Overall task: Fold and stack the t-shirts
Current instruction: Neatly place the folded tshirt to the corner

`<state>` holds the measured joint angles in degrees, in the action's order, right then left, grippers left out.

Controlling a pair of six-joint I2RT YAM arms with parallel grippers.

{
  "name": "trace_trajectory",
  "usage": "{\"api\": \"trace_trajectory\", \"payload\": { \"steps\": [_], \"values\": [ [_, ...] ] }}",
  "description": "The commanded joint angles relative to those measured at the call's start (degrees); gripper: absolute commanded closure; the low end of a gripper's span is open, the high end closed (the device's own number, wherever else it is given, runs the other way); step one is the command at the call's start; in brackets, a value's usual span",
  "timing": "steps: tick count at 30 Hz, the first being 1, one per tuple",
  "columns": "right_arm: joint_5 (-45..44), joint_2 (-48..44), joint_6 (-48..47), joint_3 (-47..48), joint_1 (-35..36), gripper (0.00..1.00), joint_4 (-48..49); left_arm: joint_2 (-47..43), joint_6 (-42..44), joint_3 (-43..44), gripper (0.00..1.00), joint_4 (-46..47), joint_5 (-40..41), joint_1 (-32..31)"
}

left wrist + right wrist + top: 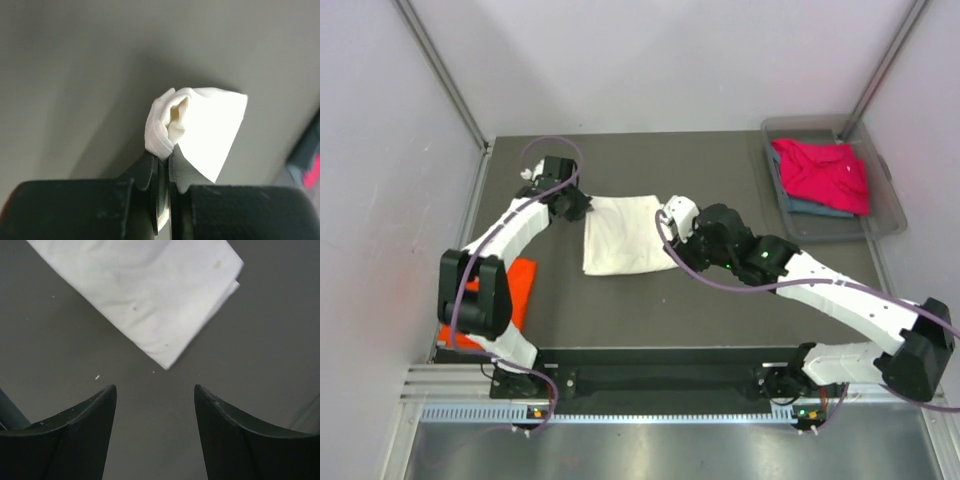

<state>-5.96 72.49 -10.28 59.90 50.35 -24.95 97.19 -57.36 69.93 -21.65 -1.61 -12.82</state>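
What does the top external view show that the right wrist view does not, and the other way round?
Only the top view shows the orange shirt at the near left, the clear bin holding a pink shirt over a grey-blue shirt, and the left end effector at a corner of the white shirt. Only the right wrist view plainly shows the right end effector open, clear of the cloth, and the layered edges at one corner. Both show the folded white shirt on the dark table.
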Motion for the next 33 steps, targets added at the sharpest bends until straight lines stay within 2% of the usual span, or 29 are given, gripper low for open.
{"api": "trace_trajectory", "payload": {
  "steps": [1, 4, 7, 10, 11, 12, 15, 19, 25, 33],
  "values": [
    [0.33, -4.45, 4.48, -0.84, -0.51, 0.37, -1.85, -8.31, -0.71, 2.66, 1.00, -17.57, 20.18, 0.25],
    [1.29, -6.48, 4.92, -1.01, -0.43, 0.38, -2.65, -11.92, -1.53, 4.86, 1.00, -22.72, 27.42, 0.43],
    [3.05, -8.32, 6.33, -2.33, -0.51, 0.39, -1.77, -13.60, 3.02, 5.21, 1.00, -21.24, 29.02, 0.60],
    [4.37, -8.94, 7.73, -3.30, -0.51, 0.41, -1.68, -11.16, 4.27, 11.00, 1.00, -26.84, 33.41, 0.95],
    [4.64, -9.20, 8.00, -3.38, -0.43, 0.41, -1.77, -10.27, 3.93, 15.63, 1.00, -31.83, 35.25, 1.04],
    [5.07, -9.47, 8.26, -3.56, -0.43, 0.41, -1.94, -8.70, 3.75, 17.76, 1.00, -33.88, 38.92, 1.22],
    [5.08, -10.00, 8.70, -3.65, -0.34, 0.42, -2.38, -6.93, 4.37, 23.48, 1.00, -37.92, 43.16, 2.79],
    [4.46, -10.70, 8.61, -3.30, -0.43, 0.43, -3.44, -6.66, 4.63, 25.78, 1.00, -39.35, 42.74, 8.84],
    [3.67, -11.93, 8.44, -4.09, -0.43, 0.43, -4.14, -7.10, 8.57, 23.68, 1.00, -37.25, 40.81, 16.58],
    [4.72, -10.09, 8.79, -3.48, -0.42, 0.44, -3.62, -9.56, 9.64, 23.85, 1.00, -39.87, 42.65, 20.46]
  ]
}}
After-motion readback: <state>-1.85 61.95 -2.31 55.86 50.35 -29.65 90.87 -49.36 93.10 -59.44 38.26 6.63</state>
